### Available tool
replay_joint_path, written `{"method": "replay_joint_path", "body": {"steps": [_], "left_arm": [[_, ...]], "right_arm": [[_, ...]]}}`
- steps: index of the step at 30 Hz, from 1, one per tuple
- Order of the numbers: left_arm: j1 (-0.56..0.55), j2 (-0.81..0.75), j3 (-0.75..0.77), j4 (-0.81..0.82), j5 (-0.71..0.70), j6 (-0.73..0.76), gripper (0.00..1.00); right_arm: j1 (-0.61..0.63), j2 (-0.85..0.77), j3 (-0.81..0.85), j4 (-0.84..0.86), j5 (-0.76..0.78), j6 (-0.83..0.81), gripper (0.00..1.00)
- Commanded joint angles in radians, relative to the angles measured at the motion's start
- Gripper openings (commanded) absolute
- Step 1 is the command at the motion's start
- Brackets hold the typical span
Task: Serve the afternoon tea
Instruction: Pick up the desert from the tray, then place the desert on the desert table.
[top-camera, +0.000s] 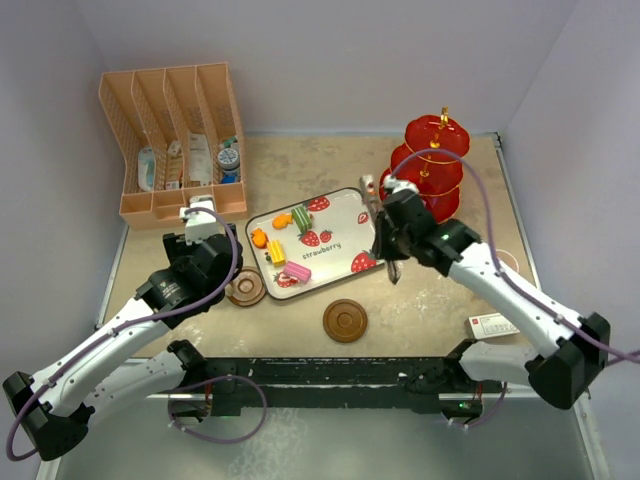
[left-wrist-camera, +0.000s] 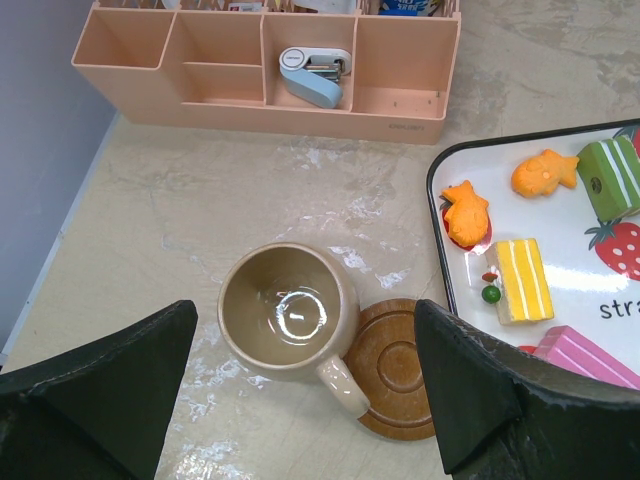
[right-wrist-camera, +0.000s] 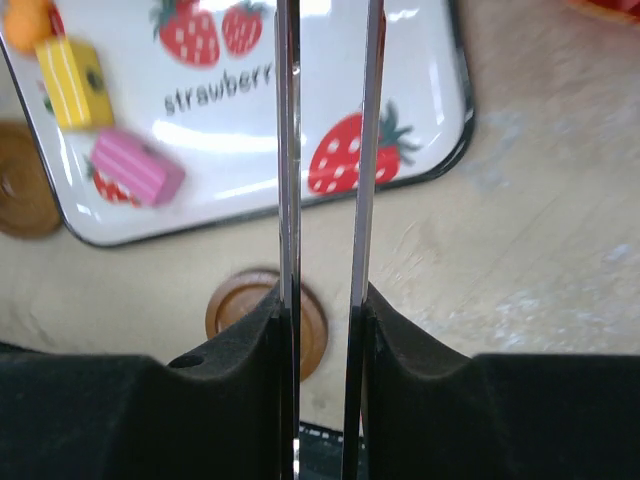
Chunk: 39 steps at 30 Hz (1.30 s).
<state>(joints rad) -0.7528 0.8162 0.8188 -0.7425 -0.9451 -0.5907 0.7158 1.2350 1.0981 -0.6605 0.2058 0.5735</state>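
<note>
My left gripper (left-wrist-camera: 305, 312) hangs open above a tan mug (left-wrist-camera: 285, 310), which stands on the table touching a brown saucer (left-wrist-camera: 395, 365); nothing is between its fingers. In the top view that saucer (top-camera: 245, 290) shows beside the left gripper (top-camera: 212, 262), and a second saucer (top-camera: 345, 321) lies nearer the front. Toy cakes lie on the strawberry tray (top-camera: 340, 215): an orange fish (left-wrist-camera: 545, 173), a yellow slice (left-wrist-camera: 520, 280) and a pink slice (right-wrist-camera: 135, 168). My right gripper (right-wrist-camera: 322, 300) is shut on metal tongs (right-wrist-camera: 365, 150), squeezing their two arms over the tray's right end. The red tiered stand (top-camera: 432, 165) stands behind it.
The peach divided rack (top-camera: 175, 140) stands at the back left, close to the left arm. A small white box (top-camera: 495, 325) lies near the front right edge. Grey walls close in the table on the left, back and right.
</note>
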Motion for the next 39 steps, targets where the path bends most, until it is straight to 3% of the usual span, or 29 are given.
{"method": "replay_joint_path", "body": {"steps": [1, 13, 39], "left_arm": [[0.003, -0.012, 0.025, 0.011, -0.002, -0.004, 0.87], [0.001, -0.019, 0.024, 0.009, -0.002, -0.007, 0.87], [0.001, -0.008, 0.025, 0.013, -0.001, -0.002, 0.87]], "right_arm": [[-0.152, -0.067, 0.091, -0.014, -0.014, -0.080, 0.26], [-0.382, 0.001, 0.110, 0.054, -0.148, -0.197, 0.26], [-0.506, 0.160, 0.064, 0.275, -0.155, -0.217, 0.25]]}}
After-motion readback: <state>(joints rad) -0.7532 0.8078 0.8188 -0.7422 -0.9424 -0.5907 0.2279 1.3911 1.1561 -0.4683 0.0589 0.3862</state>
